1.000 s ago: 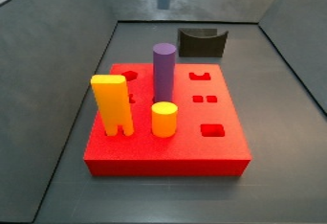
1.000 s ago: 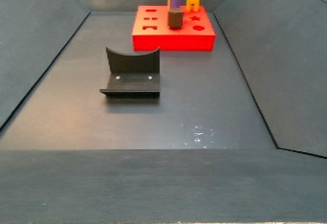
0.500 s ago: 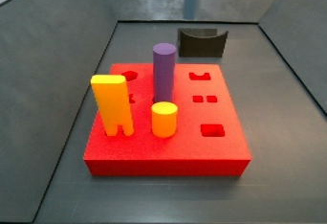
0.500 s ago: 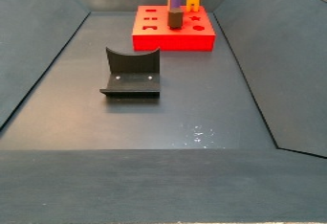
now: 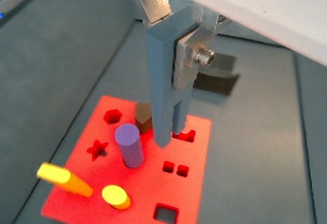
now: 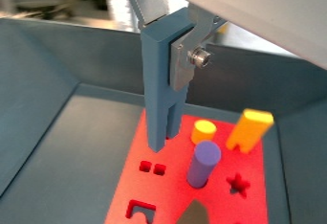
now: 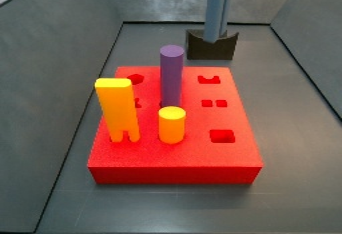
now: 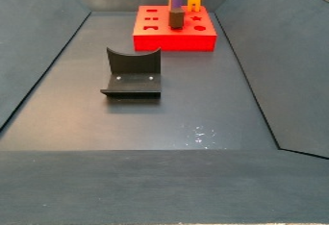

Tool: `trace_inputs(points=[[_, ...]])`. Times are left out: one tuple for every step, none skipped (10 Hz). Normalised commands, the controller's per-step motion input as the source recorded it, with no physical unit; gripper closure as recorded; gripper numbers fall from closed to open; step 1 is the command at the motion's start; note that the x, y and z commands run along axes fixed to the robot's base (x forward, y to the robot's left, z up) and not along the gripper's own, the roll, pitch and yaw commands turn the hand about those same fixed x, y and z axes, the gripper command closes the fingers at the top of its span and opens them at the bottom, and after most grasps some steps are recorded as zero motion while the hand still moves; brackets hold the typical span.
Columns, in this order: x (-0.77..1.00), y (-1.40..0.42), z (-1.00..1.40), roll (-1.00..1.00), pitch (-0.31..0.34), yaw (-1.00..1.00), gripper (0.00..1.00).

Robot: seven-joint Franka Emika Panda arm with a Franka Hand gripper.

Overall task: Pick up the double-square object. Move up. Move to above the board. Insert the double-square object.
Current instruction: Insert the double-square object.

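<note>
Gripper [image 5: 175, 38] clamped shut on upright double-square object [image 5: 163, 84], pointing straight down, held above board [image 5: 76, 170] near its 3 o'clock edge, legs clear of holes.

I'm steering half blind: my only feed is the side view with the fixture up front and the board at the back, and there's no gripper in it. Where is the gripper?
Observer: The gripper is up over the board; both wrist views show it.
Operator: Is it holding anything?
Observer: Yes. Its fingers clamp the double-square object, upright with the legs pointing down.
Operator: Is it inserted yet?
Observer: No. Its lower end hangs clear above the board, and the pair of square holes is empty.
</note>
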Motion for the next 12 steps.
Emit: trace_inputs(points=[[0.0,0.0,-0.34,0.0,-0.027,-1.0,1.0],[0.0,0.0,-0.35,0.0,-0.023,-1.0,1.0],[0.01,0.0,-0.37,0.0,-0.051,-1.0,1.0],[0.05,0.0,-0.35,0.0,-0.113,-1.0,1.0],[0.11,0.0,-0.38,0.0,-0.133,-0.99,1.0],[0.06,0.0,-0.41,0.02,-0.084,-1.0,1.0],[0.05,0.0,-0.43,0.03,-0.073,-1.0,1.0],[0.07,0.0,-0.43,0.03,-0.086,-1.0,1.0],[0.1,0.0,-0.47,0.06,-0.081,-1.0,1.0],[0.12,-0.01,-0.63,0.17,-0.02,-1.0,1.0],[0.25,0.0,-0.73,0.22,-0.02,-0.88,1.0],[0.23,0.0,-0.69,0.24,0.0,-0.88,1.0]])
